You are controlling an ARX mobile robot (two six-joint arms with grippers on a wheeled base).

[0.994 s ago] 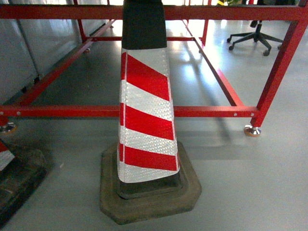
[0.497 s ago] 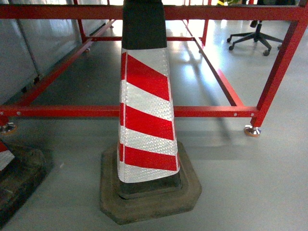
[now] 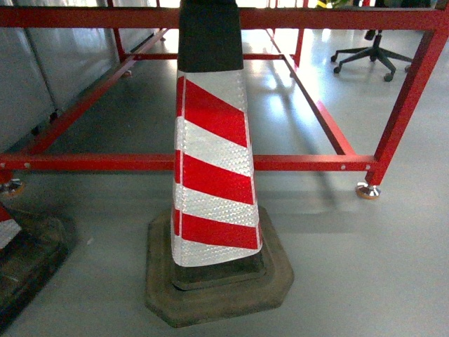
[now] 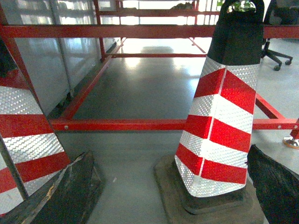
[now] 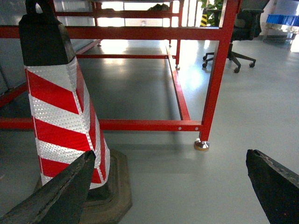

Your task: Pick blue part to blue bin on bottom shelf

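Note:
The blue part and the bottom shelf are out of view in all three views, but blue bins show at the top right of the right wrist view. My left gripper (image 4: 169,152) hangs low over the grey floor, open, its dark fingers (image 4: 74,186) spread wide with nothing between them. My right gripper (image 5: 170,154) is open too, one finger (image 5: 60,191) in front of the striped cone and the other at the right edge, with only bare floor between. Neither gripper shows in the head view.
A red-and-white traffic cone (image 3: 210,161) on a heavy rubber base (image 3: 217,288) stands straight ahead. A second cone (image 4: 23,130) is at the left. Behind runs a low red steel frame (image 3: 309,163) with footed legs (image 3: 367,189). An office chair (image 5: 238,32) and something blue (image 5: 286,19) are far right.
Almost nothing differs. The second cone's base at the left edge of the head view shows just as much, so the view has not shifted.

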